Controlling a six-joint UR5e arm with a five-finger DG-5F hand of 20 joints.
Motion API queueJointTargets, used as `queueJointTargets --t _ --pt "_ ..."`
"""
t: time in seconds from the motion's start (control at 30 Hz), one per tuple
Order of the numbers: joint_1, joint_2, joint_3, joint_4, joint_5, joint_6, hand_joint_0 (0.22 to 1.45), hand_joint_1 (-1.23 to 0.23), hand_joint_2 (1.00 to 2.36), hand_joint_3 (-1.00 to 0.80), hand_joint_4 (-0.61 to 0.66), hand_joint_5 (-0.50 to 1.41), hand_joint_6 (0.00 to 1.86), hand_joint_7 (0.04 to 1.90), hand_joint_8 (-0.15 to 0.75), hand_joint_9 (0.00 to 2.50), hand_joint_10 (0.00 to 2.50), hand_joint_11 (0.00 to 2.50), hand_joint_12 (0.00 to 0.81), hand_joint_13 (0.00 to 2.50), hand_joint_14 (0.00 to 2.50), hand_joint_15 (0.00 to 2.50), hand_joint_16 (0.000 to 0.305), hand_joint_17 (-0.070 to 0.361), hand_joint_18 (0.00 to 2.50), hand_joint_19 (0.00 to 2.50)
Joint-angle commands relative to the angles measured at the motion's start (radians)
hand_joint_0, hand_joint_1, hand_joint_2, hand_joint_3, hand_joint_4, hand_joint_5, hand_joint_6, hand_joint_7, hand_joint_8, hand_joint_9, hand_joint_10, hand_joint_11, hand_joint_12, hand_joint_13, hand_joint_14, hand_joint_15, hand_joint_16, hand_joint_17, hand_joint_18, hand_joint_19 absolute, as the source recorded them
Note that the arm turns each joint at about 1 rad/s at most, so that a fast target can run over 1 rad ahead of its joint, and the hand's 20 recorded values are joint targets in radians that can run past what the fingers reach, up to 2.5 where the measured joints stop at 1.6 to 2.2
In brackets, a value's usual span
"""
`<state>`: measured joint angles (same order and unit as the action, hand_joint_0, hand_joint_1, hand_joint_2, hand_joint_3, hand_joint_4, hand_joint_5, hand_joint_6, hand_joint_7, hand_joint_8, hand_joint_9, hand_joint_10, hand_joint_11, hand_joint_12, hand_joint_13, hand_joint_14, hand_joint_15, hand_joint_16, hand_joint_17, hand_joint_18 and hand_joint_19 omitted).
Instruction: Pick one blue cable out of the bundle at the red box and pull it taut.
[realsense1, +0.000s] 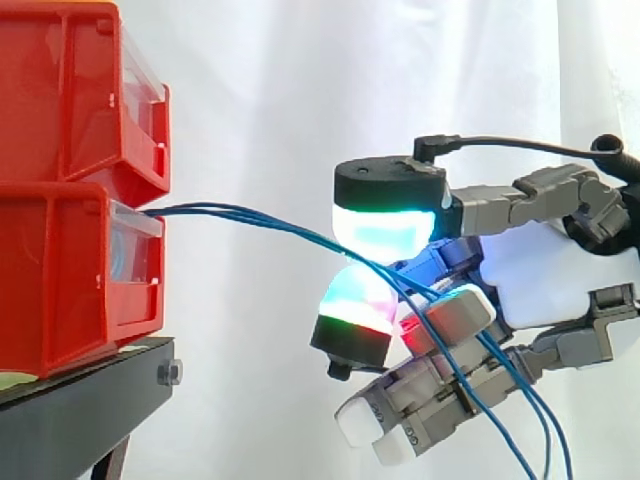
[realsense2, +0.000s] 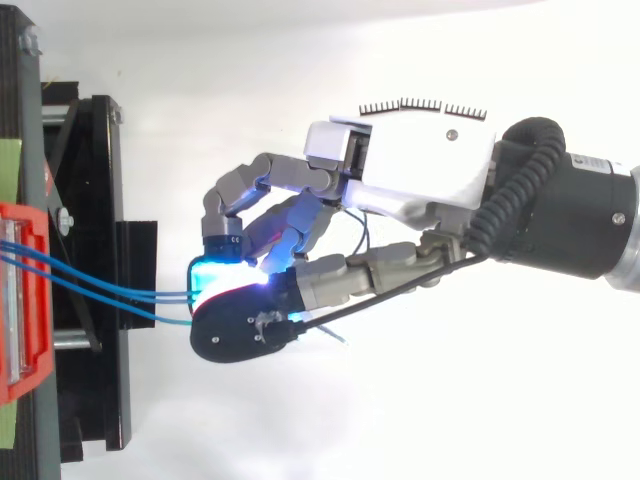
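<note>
Bins (realsense1: 60, 280) of red plastic sit stacked at the left on a black stand (realsense1: 80, 410), before a white curtain (realsense1: 280, 100). Blue cables (realsense1: 290, 226) leave the front of the lower bin as a small bundle and run rightward in a shallow bow, sloping down to the hand (realsense1: 545, 270). There they pass between two glowing pads (realsense1: 385, 230), one above and one below, which are pressed together on them. I cannot tell whether the pinch holds one cable or several. The other fingers curl loosely beneath. Past the pinch, the cables cross in front of those fingers and hang down toward the lower right. From above, the cables run almost straight from the bin to the pads.
</note>
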<state>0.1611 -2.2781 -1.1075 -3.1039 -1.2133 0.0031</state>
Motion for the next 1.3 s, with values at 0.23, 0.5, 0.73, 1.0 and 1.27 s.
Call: queueJointTargets --t 0.23,0.5,0.73,1.0,1.27 --pt "0.002 0.0 0.0 0.001 0.0 0.0 0.53 -0.68 1.01 -0.39 0.18 -0.14 0.84 1.03 0.326 1.19 0.02 1.35 0.366 0.65 0.02 0.39 0.056 0.125 0.49 0.35" --pt "0.002 0.0 0.0 0.005 0.0 0.0 0.54 -0.7 1.01 -0.39 0.18 -0.14 0.84 1.08 0.325 1.2 0.02 1.35 0.364 0.66 0.01 0.38 0.055 0.124 0.49 0.35" --pt "0.002 0.0 0.0 0.005 0.002 0.0 0.58 -0.72 1.01 -0.25 0.16 -0.14 0.87 1.11 0.313 1.21 0.02 1.39 0.358 0.67 0.01 0.39 0.053 0.119 0.5 0.36" --pt "0.002 0.0 0.002 0.005 0.002 0.0 0.6 -0.78 1.02 -0.17 0.15 -0.14 0.88 1.1 0.331 1.23 0.01 1.42 0.37 0.69 0.02 0.37 0.055 0.125 0.55 0.33" --pt "0.002 0.0 0.018 0.002 0.003 0.015 0.65 -0.94 1.02 -0.25 0.09 -0.15 0.89 1.11 0.308 1.18 0.01 1.44 0.35 0.68 0.01 0.37 0.052 0.117 0.55 0.3"
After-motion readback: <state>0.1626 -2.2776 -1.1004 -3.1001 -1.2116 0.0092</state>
